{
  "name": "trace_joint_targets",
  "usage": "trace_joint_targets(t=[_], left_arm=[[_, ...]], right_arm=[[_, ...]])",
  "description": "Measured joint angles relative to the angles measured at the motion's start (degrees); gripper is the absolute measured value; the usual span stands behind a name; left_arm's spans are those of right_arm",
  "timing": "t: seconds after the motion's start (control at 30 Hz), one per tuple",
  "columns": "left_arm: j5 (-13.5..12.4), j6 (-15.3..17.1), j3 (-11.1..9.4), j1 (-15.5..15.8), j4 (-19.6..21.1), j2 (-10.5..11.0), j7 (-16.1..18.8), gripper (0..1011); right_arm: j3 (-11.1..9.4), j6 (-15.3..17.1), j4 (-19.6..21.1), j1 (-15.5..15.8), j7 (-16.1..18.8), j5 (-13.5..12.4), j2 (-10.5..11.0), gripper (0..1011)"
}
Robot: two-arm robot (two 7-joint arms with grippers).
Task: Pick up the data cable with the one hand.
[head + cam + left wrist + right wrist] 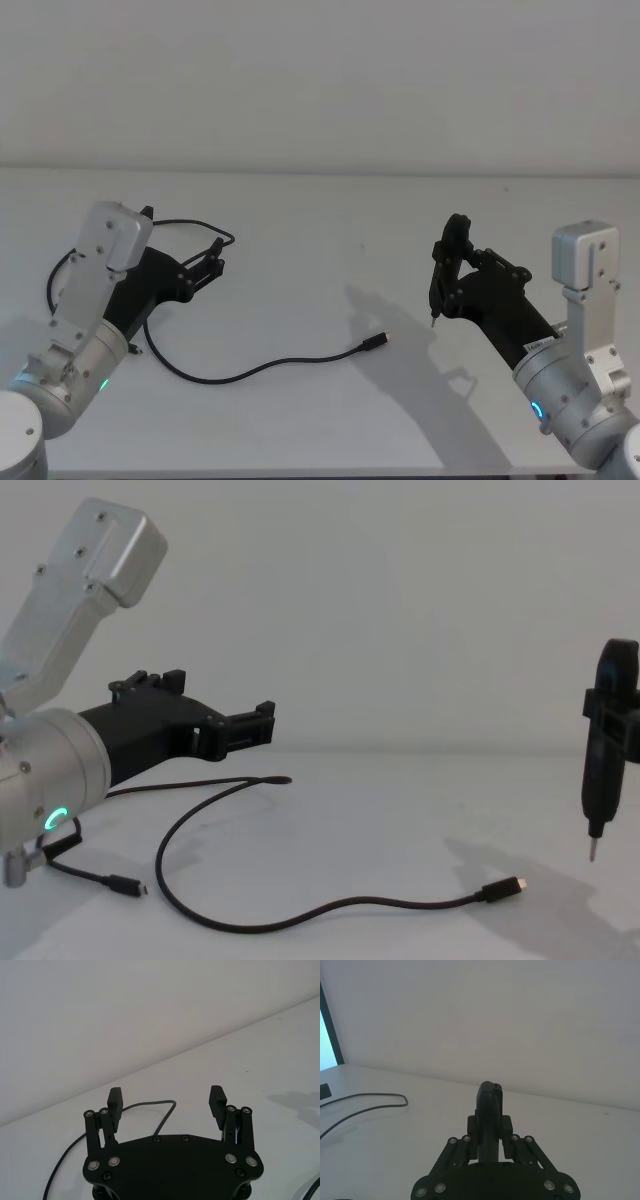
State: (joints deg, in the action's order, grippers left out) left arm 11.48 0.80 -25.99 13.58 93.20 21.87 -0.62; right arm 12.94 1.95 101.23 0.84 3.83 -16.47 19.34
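The data cable [250,372] lies slack on the white table [320,220], one silver-tipped plug [378,343] near the middle and its other end looping back under my left arm. My left gripper [212,258], the one hand with the green ring, hovers above the cable's far loop [150,1105] with its fingers [115,1100] open and nothing between them. From the chest view it hangs well above the cable [300,915], apart from it. Off to the right, my right gripper [462,268] is shut on a slim black pen-like tool [598,770], its tip held above the table.
A second small plug [128,885] rests on the table below my left wrist. The table's far edge meets a plain wall [320,80]. The right arm casts a shadow [400,340] just beyond the cable's middle plug.
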Motion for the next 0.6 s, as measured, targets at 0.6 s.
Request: trace_joint_targets(t=[0.6], left_arm=[[0.01,0.0,-0.04,0.01,0.0,0.02,0.0,1004]], right_arm=[[0.0,0.0,0.0,0.0,0.0,0.0,0.0,274]])
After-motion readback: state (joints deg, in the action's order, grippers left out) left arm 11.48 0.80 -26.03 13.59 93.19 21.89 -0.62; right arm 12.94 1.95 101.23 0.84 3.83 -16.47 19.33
